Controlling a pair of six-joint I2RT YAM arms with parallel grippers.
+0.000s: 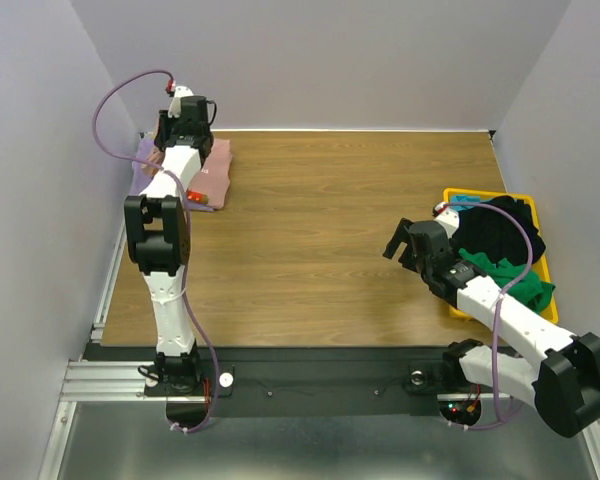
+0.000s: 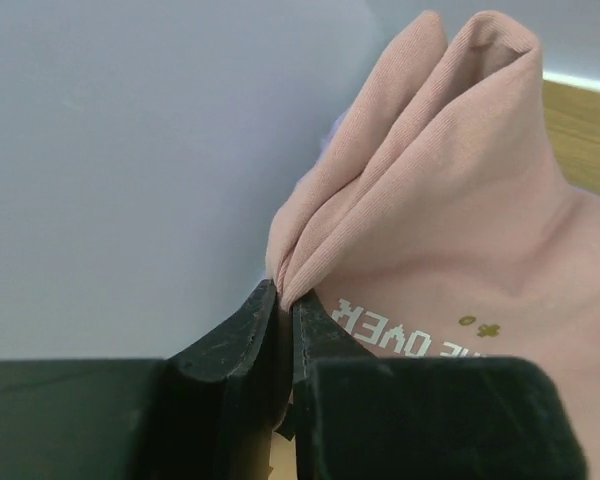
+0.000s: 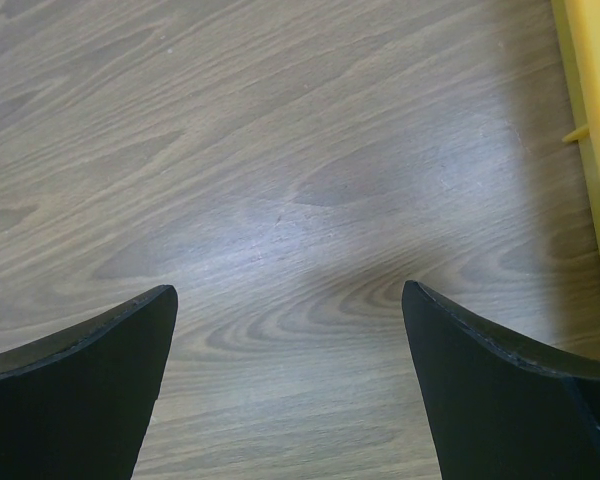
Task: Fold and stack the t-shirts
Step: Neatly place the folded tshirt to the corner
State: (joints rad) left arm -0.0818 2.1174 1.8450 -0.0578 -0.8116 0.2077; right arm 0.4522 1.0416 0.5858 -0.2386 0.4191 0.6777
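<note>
**At the far-left corner: pink shirt in a narrow pinch**

Over by the back wall I have the left gripper (image 2: 285, 295) pressed almost together on a raised ridge of the pink t-shirt (image 2: 450, 230). From the wrist view the cloth runs right into the thin slit between the jaws. The shirt lies at the far-left corner of the table (image 1: 330, 220), apparently on top of a lavender t-shirt (image 1: 140, 170) whose edge shows beside the arm, close to the left wall.

I take this to be the placing end of a fold. To do it well, I would let go only once the fold lies flat and open the jaws just enough. Then I would lift straight up, so the fingers do not drag the ridge and pull the layers askew.

The pink cloth is a soft, fine knit, dusty in tone. It is bunched into two rounded pleats at the grip and carries pale block lettering and small gold marks.

The right gripper (image 3: 288, 290) hangs spread wide over the wood with nothing between its fingers. It is just beside the yellow bin (image 3: 590, 100), where a black t-shirt (image 1: 505, 235) and a green t-shirt (image 1: 528, 288) wait in a heap
</note>
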